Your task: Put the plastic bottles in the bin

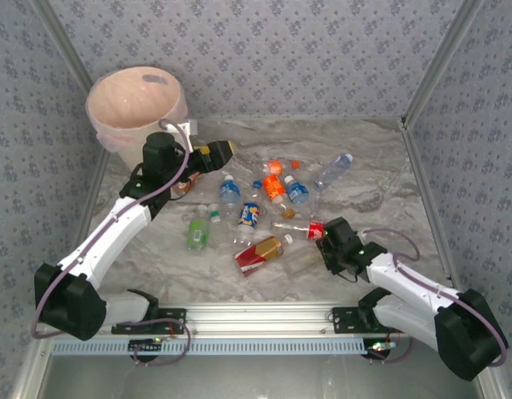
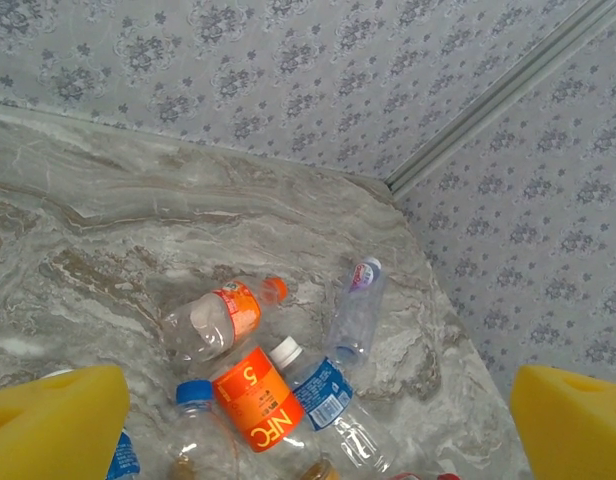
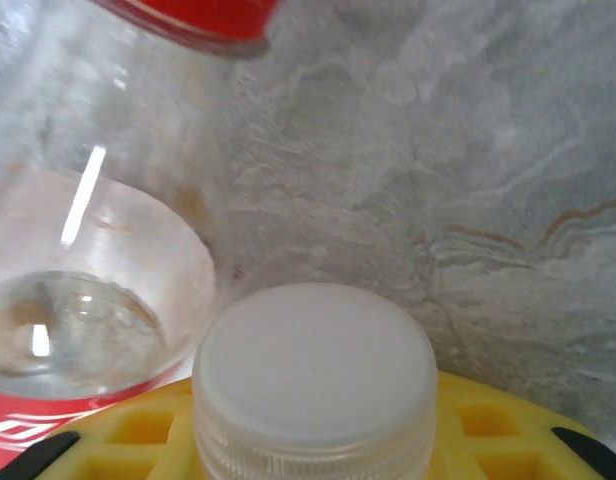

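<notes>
White-capped bottle sits gripped in closed right fingers; bin lies far left-rear across worktop, nearer left fingers, spread wide and empty.

surface: grey marbled table | load: plastic bottles scattered | bin: seemingly far-left corner

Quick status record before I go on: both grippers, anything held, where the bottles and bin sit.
left gripper: open, holding nothing, raised beside the bin
right gripper: shut on a white-capped bottle, low at the right of the pile
bin: upright, far left corner
plastic bottles: about a dozen, lying loose in the middle of the table
next to held bottle: clear red-labelled bottle
</notes>
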